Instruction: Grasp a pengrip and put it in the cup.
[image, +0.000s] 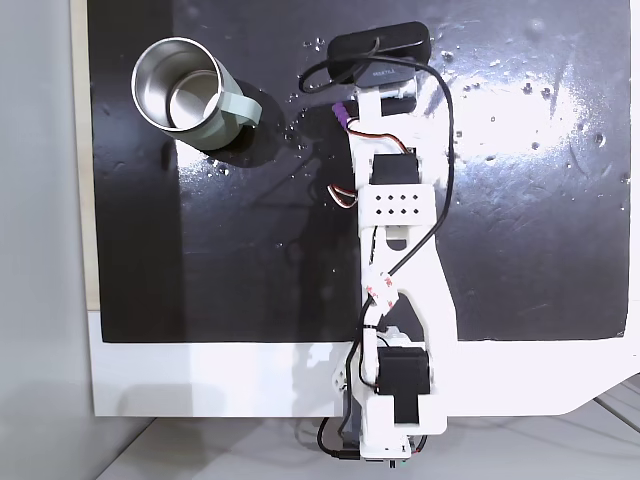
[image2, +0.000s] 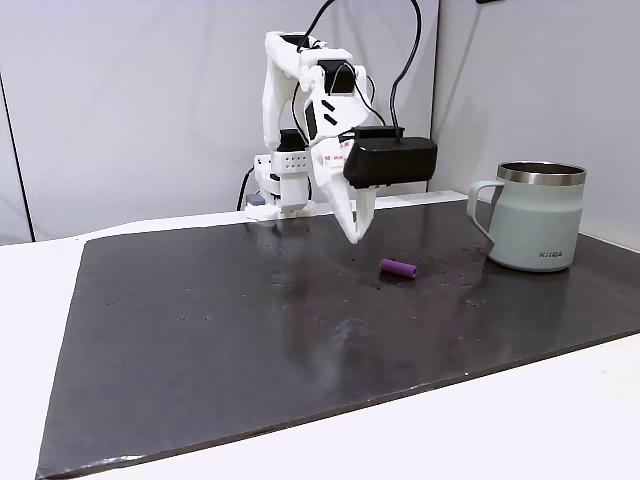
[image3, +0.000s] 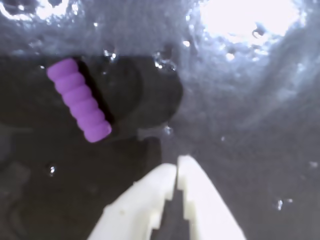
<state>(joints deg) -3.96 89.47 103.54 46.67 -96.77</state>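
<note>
**Hand poised above the mat, pengrip lying free**

Here's the white arm (image2: 300, 120) reaching out over the black mat (image2: 250, 340), and the hand (image2: 355, 236) hangs low, its white tip just clear of the mat in a fixed view. From the wrist view the hand (image3: 176, 172) comes in at the bottom centre, its two white toothed fingers (image3: 200, 205) pressed together at the tips, with nothing between them.

The pengrip (image3: 79, 99), a ribbed purple tube, lies flat on the mat at the upper left of the wrist view, slanting down to the right, apart from the fingertips. In a fixed view from the side the pengrip (image2: 397, 268) sits a little right of centre, just right of and below the hand's tip, not touching it. In a fixed view from above, a bit of the pengrip (image: 342, 115) peeks out at the arm's left edge, near the top centre.

And the cup (image2: 535, 217) stands upright at the right edge of the side view, handle pointing left, well apart from the pengrip. From above, the cup (image: 180, 85) is at the upper left, its shiny inside showing. The white surface (image: 200, 380) frames the mat.
</note>
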